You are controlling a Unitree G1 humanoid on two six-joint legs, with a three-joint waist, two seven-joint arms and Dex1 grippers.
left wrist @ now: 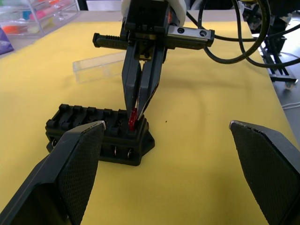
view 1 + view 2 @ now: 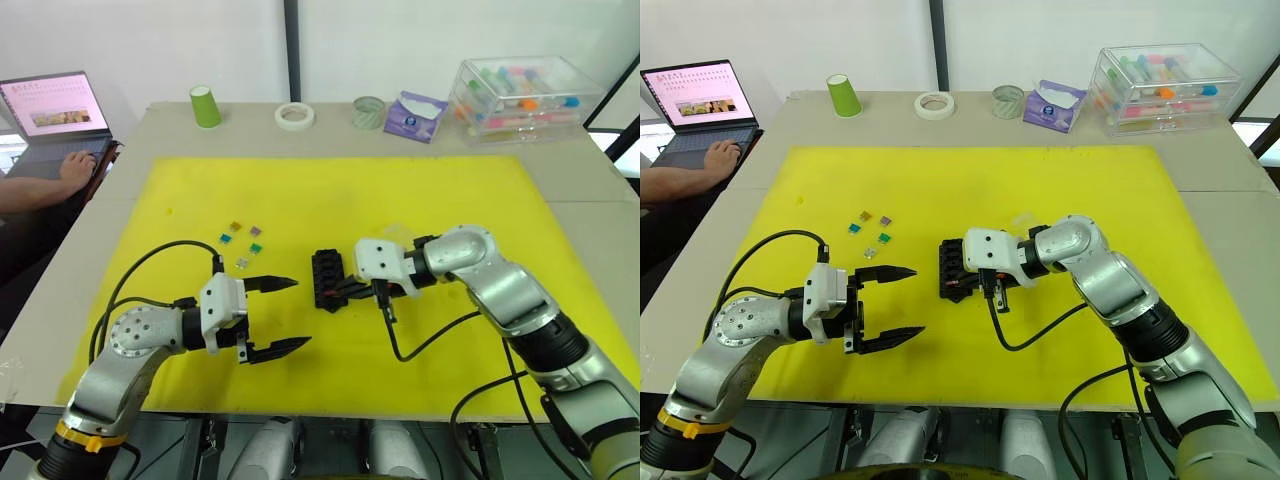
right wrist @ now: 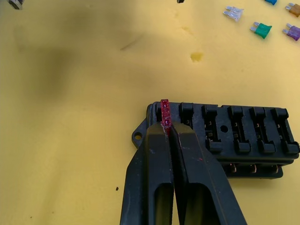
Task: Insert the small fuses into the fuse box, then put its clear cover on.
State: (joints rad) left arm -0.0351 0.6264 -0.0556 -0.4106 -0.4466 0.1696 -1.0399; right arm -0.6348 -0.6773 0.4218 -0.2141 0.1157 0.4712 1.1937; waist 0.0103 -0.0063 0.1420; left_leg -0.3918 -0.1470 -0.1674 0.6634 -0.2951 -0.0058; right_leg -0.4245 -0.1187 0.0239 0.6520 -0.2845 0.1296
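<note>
While writing stays unreadable: red fuse (image 3: 164, 112) in right gripper (image 3: 166, 129).

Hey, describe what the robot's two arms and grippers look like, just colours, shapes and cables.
Both arms are rounded silver-grey metal segments with black joints. Each ends in a white boxy wrist housing carrying two black tapered fingers with textured inner pads. Loose black cables loop from the left gripper and the right gripper back along the arms.

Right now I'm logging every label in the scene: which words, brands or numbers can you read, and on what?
None can be read.
Laptop screen: lines of text and a banner, too small to read.
Purple packet: a print, too blurred to read.
Fuse box and red fuse: no legible marking.
</note>
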